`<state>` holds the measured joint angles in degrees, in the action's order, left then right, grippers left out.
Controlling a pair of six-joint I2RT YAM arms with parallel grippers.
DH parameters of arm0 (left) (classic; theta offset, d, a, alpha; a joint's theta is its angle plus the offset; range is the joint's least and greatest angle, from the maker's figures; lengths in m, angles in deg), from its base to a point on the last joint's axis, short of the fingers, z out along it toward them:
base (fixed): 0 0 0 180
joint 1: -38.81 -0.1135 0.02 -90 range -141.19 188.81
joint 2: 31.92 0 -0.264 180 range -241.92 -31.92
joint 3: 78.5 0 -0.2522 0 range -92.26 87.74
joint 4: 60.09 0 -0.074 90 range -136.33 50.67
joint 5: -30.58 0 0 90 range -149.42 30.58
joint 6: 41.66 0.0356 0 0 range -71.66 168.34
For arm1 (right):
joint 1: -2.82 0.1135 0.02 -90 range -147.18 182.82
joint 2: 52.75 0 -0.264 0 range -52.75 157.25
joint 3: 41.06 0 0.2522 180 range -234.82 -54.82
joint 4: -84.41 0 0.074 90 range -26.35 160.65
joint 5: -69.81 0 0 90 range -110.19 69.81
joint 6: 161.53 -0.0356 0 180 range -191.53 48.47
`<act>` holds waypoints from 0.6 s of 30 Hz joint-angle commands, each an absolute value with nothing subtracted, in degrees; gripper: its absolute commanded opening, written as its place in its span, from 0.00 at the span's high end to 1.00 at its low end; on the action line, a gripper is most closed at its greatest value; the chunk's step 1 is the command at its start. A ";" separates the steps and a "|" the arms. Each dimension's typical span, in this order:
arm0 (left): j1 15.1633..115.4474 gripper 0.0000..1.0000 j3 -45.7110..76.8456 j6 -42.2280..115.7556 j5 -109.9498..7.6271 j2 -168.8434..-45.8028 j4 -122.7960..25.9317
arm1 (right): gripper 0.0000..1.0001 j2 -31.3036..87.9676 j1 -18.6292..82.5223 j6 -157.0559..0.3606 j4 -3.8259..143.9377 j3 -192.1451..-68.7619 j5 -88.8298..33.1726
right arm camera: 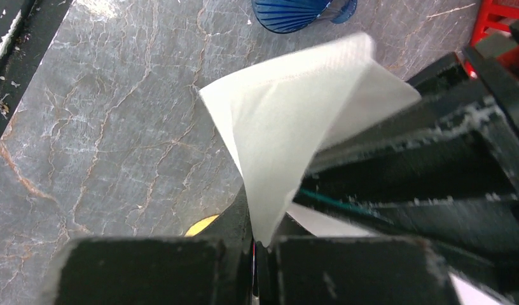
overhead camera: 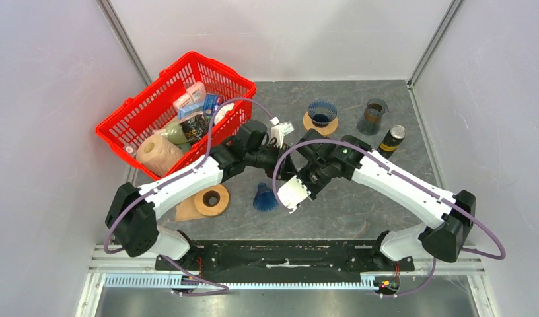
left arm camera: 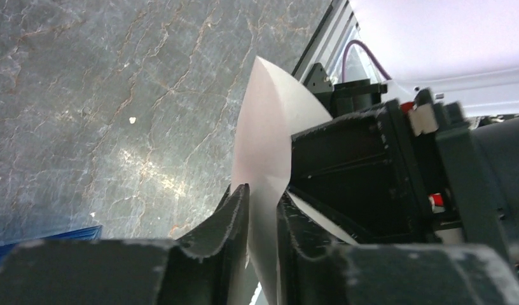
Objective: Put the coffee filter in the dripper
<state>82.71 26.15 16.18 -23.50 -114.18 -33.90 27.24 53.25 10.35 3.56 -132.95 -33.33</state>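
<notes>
Left gripper closing on filter edge, right gripper clamped on its lower tip. Right holds it in the air between the arms, partly spread open. Dripper on table nearby, apart from filter, can't tell if upright. Pickup looks done; left to do: open filter, carry over, seat it in dripper

The left tool and the right tool meet tip to tip, the right clamped and the left closing on the white paper coffee filter, so each blocks the other's way ahead. Open grey marble tabletop lies under both. The blue ribbed plastic dripper lies below, near the right tool. The red plastic basket stands behind the left tool.
</notes>
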 commanded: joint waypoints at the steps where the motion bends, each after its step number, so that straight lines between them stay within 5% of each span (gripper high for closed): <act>1: 83.19 0.82 24.06 20.69 -23.76 -112.98 -29.90 | 1.00 25.89 53.36 10.77 3.88 -135.06 -30.68; 4: 83.15 0.98 23.05 22.40 -29.24 -112.55 -26.87 | 1.00 26.40 53.39 12.23 1.44 -136.18 -29.96; 18: 83.11 0.98 16.95 30.45 -48.52 -113.00 -20.49 | 1.00 27.87 53.53 17.49 -8.92 -139.62 -29.85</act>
